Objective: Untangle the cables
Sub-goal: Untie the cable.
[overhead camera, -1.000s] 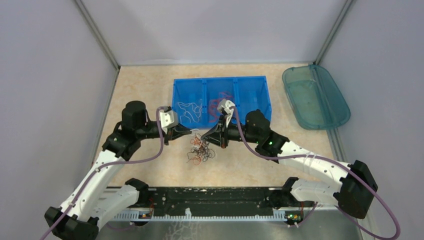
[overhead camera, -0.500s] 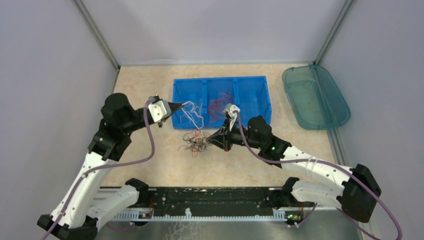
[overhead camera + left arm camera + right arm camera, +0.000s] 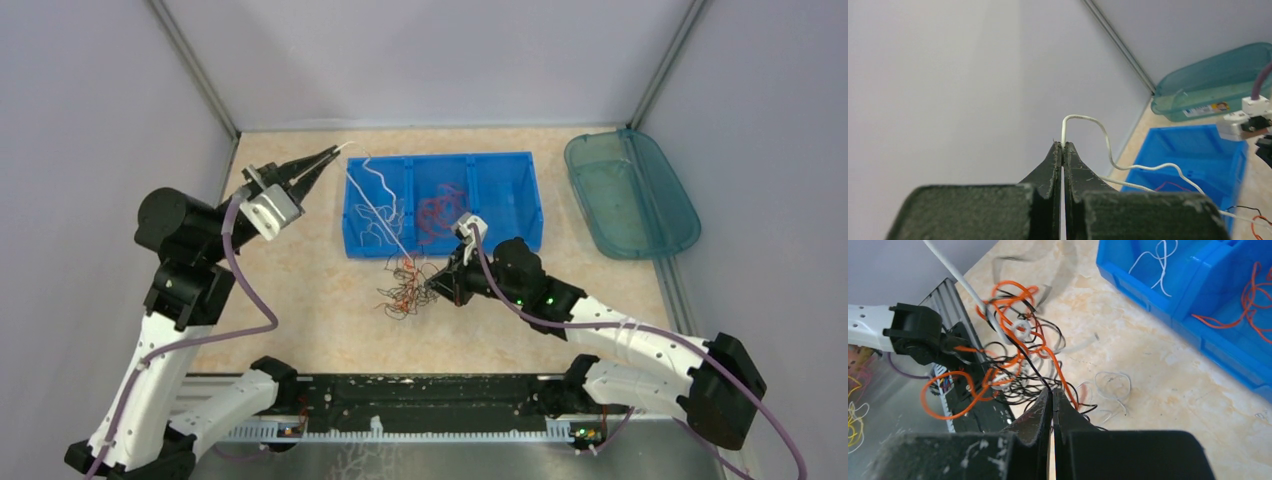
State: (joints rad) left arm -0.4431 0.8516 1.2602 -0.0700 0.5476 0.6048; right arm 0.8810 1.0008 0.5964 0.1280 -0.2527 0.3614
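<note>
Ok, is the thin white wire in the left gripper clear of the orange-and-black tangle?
No, the thin white wire runs from the left gripper straight into the orange-and-black tangle.

Orange, black and white cables [image 3: 402, 290] in a tangle held above a beige, faintly mottled table [image 3: 290, 300]. One white cable [image 3: 1083, 117] against pale lilac-grey walls [image 3: 100, 100]. Bright blue bin [image 3: 533, 200], with white and orange cables inside; translucent teal tray [image 3: 620, 190]. Robot arms [image 3: 160, 360] white with black joints, trailing purple-grey cords [image 3: 250, 320].

Pinches a white cable [image 3: 380, 212] in the left gripper [image 3: 330, 152], raised beside the blue bin [image 3: 440, 158]; strings it down to the red-orange and black tangle [image 3: 400, 290] at the closed right gripper [image 3: 432, 288].
</note>
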